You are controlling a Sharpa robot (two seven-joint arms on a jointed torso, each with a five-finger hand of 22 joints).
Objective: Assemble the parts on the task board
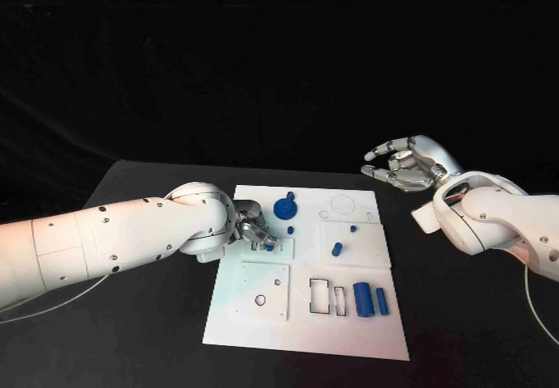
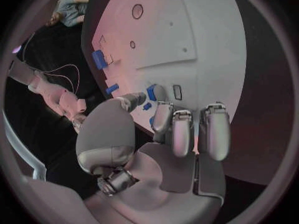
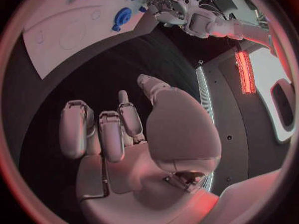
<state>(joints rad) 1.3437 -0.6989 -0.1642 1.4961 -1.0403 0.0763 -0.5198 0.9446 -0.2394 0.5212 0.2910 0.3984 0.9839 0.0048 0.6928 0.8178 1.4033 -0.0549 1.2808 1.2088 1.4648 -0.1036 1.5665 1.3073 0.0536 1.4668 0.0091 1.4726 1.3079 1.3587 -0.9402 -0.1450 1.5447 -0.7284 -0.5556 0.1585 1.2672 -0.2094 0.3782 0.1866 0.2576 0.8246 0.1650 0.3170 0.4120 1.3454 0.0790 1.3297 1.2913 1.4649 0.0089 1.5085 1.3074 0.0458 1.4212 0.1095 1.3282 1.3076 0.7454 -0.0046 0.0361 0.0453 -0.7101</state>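
Left robot hand (image 1: 254, 229) is above the upper-left part of the task board (image 1: 305, 339), fingertips (image 2: 154, 91) curled over the white plate by a small blue part (image 2: 151, 92). Fingers are near it; whether they truly touch or pinch it I cannot tell.

Right robot hand (image 1: 402, 164) hangs above the black table (image 1: 140, 347), off the board's far right corner, fingers apart and loosely bent, holding nothing.

Parts on the board: round blue disc (image 1: 285, 209) near the far edge, a short blue peg (image 1: 337, 250) on the right-hand sub-plate, two blue cylinders (image 1: 371, 300) lying side by side near the rectangular slots.

Handling, as judgement: parts look like small rigid plastic, light, smooth, likely to skid or tip on the plate. Take cylinders across the middle of the barrel; take the disc by its rim or raised hub.

Views: left wrist view shows the fingertips near the small part, which is also visible in the head view. Right wrist view shows that hand's empty palm (image 3: 131, 154) and, beyond it, the disc (image 3: 122, 17) and the left robot hand (image 3: 167, 5) at work. Head view alone gives the whole layout.
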